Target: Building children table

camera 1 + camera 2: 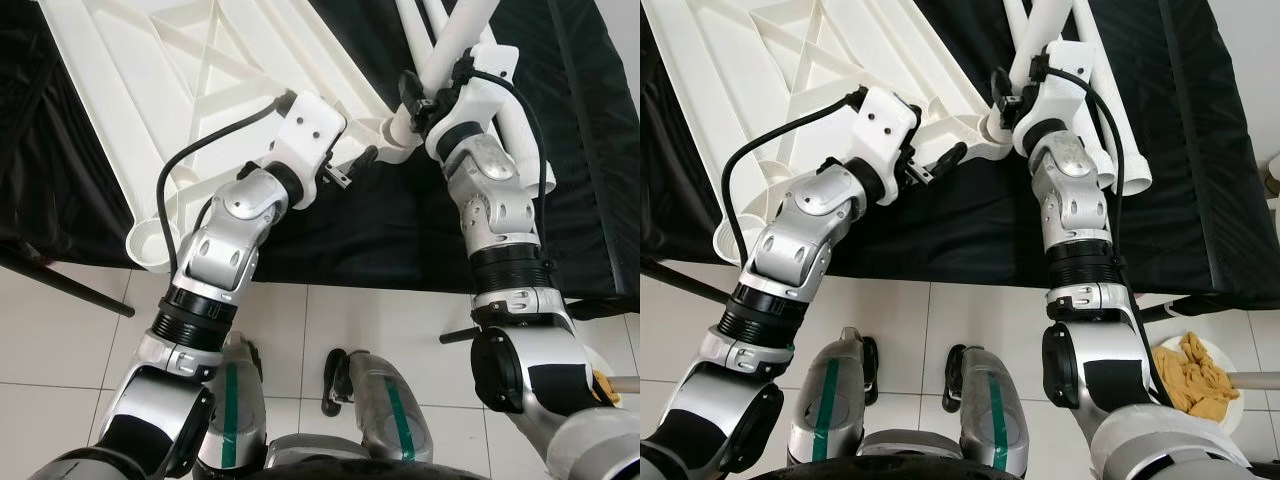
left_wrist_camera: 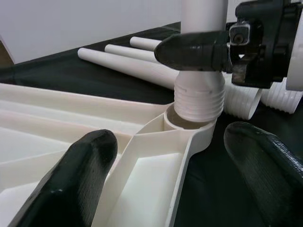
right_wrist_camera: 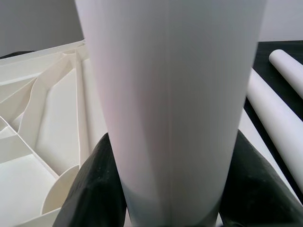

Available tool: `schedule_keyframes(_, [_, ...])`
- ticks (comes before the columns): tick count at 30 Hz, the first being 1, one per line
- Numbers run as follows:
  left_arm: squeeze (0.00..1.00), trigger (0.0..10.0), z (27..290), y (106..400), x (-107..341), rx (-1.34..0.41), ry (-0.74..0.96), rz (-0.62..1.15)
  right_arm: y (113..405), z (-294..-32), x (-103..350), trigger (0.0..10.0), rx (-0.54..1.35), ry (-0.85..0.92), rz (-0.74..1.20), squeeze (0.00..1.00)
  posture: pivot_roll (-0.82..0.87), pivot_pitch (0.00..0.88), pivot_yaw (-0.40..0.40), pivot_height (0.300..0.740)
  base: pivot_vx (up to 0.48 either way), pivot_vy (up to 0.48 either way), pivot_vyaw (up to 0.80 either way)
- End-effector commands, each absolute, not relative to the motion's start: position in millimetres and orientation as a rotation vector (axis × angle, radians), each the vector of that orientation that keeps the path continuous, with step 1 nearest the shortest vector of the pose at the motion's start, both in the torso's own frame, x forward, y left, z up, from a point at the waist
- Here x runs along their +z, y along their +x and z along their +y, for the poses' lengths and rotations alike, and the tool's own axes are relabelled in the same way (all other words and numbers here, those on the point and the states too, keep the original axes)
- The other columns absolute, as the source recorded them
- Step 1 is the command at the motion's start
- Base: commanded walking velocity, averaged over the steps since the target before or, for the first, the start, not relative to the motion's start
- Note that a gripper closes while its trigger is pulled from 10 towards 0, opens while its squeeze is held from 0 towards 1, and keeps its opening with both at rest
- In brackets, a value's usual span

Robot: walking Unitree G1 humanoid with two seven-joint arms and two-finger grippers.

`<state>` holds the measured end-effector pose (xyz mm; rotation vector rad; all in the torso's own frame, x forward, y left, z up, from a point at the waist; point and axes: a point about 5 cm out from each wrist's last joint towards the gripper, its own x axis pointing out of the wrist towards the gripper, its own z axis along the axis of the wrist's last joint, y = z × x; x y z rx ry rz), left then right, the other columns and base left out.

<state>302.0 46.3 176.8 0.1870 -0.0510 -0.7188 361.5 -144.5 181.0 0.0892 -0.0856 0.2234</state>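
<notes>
A white table leg (image 2: pixel 201 71) was pinched between the fingers of the right gripper (image 2: pixel 208 49), its threaded end held upright over the corner socket (image 2: pixel 189 127) of the upturned white tabletop (image 1: pixel 170 90), which lay on a black cloth (image 1: pixel 400 220). The left gripper (image 2: pixel 175 179) was held spread just beside that corner, gripping nothing, while spare legs (image 2: pixel 137 64) were laid on the cloth nearby.

We see the white tabletop (image 1: pixel 150 90) cut off by the head view's upper edge, the table leg (image 3: pixel 170 109) running past the right wrist view's top and hiding most of the right gripper (image 3: pixel 165 189) fingers, and the spare legs (image 2: pixel 137 66) in clear view.
</notes>
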Motion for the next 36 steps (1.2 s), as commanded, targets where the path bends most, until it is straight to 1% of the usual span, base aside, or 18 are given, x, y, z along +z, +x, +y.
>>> schedule_keyframes(1, [0.00,10.0,44,299,174,-0.715,0.190,-0.040,358,-145,175,10.0,0.243,0.067,-0.073,0.00,0.09,0.053,-0.057,0.740,0.000,0.000,0.00])
schedule_keyframes(5, [0.00,10.0,45,300,175,-0.706,0.195,-0.040,356,-141,173,10.0,0.285,0.015,-0.088,0.00,0.09,0.056,-0.057,0.740,0.000,0.000,0.00])
schedule_keyframes(7, [0.00,10.0,46,302,176,-0.694,0.196,-0.044,354,-134,169,10.0,0.346,-0.039,-0.088,0.00,0.08,0.060,-0.058,0.740,0.000,0.000,0.00])
schedule_keyframes(10, [0.00,10.0,46,302,176,-0.694,0.196,-0.044,354,-134,169,10.0,0.346,-0.039,-0.088,0.00,0.08,0.060,-0.058,0.740,0.000,0.000,0.00])
schedule_keyframes(13, [0.00,10.0,47,303,179,-0.684,0.192,-0.047,355,-129,167,10.0,0.391,-0.059,-0.085,0.00,0.08,0.059,-0.060,0.740,0.000,0.000,0.00])
schedule_keyframes(22, [0.00,10.0,48,304,182,-0.671,0.191,-0.056,368,-135,173,10.0,0.357,-0.055,-0.084,0.00,0.09,0.062,-0.064,0.740,0.000,0.000,0.00])
schedule_keyframes(27, [0.00,10.0,51,305,185,-0.657,0.193,-0.061,369,-141,170,10.0,0.343,-0.071,-0.079,0.00,0.10,0.065,-0.066,0.740,0.000,0.000,0.00])
schedule_keyframes(36, [0.00,10.0,52,304,186,-0.658,0.195,-0.063,365,-141,166,10.0,0.367,-0.089,-0.078,0.00,0.10,0.067,-0.061,0.740,0.000,0.000,0.00])
